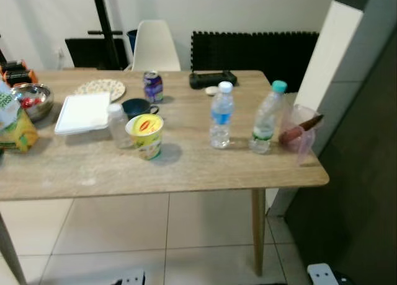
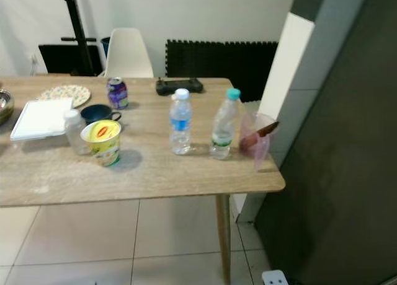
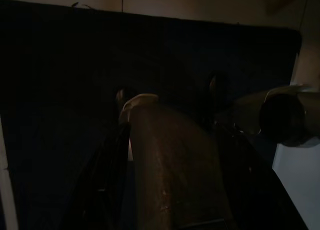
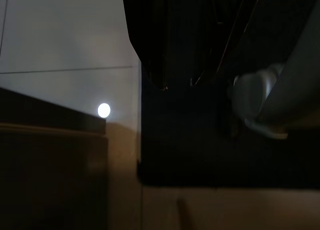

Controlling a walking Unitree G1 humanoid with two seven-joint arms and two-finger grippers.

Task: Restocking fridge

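Observation:
A wooden table (image 1: 186, 173) holds the goods. A water bottle with a white cap and blue label (image 1: 221, 115) stands upright beside a bottle with a teal cap (image 1: 267, 118). At the right corner is a clear pink jug (image 1: 300, 133) with something brown inside. A yellow lidded cup (image 1: 146, 135) stands in front of a small clear jar (image 1: 118, 125) and a dark blue cup (image 1: 136, 106). A purple can (image 1: 153, 87) is farther back. My left gripper (image 3: 165, 90) and right gripper (image 4: 190, 80) hang low in deep shade, far from the table.
A white lidded box (image 1: 82, 111), a patterned plate (image 1: 100, 88), a metal bowl (image 1: 34, 99) and a yellow-green bag (image 1: 13, 127) fill the table's left. A black controller (image 1: 212, 79) lies at the back, a white chair (image 1: 155, 44) behind. A tall dark panel (image 1: 366, 173) rises on the right.

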